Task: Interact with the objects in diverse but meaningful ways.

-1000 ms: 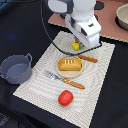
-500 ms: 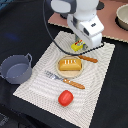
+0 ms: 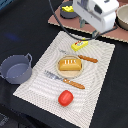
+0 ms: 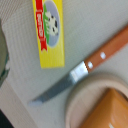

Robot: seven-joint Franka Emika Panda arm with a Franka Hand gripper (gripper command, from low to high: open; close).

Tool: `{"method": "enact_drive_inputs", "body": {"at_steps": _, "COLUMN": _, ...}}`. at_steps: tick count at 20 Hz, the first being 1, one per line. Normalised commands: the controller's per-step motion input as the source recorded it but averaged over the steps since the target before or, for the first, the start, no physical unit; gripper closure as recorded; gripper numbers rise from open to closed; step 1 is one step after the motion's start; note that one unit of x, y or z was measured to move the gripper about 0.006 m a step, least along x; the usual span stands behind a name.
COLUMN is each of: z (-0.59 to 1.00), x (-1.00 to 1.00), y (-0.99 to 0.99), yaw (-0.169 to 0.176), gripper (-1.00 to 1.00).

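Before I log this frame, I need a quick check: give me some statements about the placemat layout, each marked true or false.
1. The golden-brown bread loaf sits on a small plate. True.
2. The red tomato lies inside the grey-blue two-handled pot. False: it lies on the striped placemat; the pot stands off the mat.
3. The yellow rectangular butter block lies beside a wooden-handled knife. True.
4. The butter block is on the plate. False: it lies on the mat.

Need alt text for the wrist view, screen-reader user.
Close-up of a yellow rectangular butter block with a cow label lying on a pale woven placemat, beside a wooden-handled knife and a golden-brown bread loaf on a beige plate.
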Motion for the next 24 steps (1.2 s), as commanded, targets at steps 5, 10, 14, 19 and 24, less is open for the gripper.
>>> {"method": "enact_drive_inputs", "body": {"at_steps": 5, "z": 0.46, "x": 0.62, "y": -0.87, "yaw": 0.0, "gripper": -1.0}}
{"method": "enact_drive_inputs", "body": {"at_steps": 10, "z": 0.4, "x": 0.61, "y": -0.86, "yaw": 0.0, "gripper": -1.0}}
{"method": "enact_drive_inputs", "body": {"at_steps": 14, "z": 0.32, "x": 0.59, "y": -0.85, "yaw": 0.0, "gripper": -1.0}}
{"method": "enact_drive_inputs", "body": {"at_steps": 19, "z": 0.12, "x": 0.49, "y": -0.84, "yaw": 0.0, "gripper": -1.0}}
{"method": "enact_drive_inputs", "body": {"at_steps": 24, "z": 0.0, "x": 0.3, "y": -0.89, "yaw": 0.006, "gripper": -1.0}}
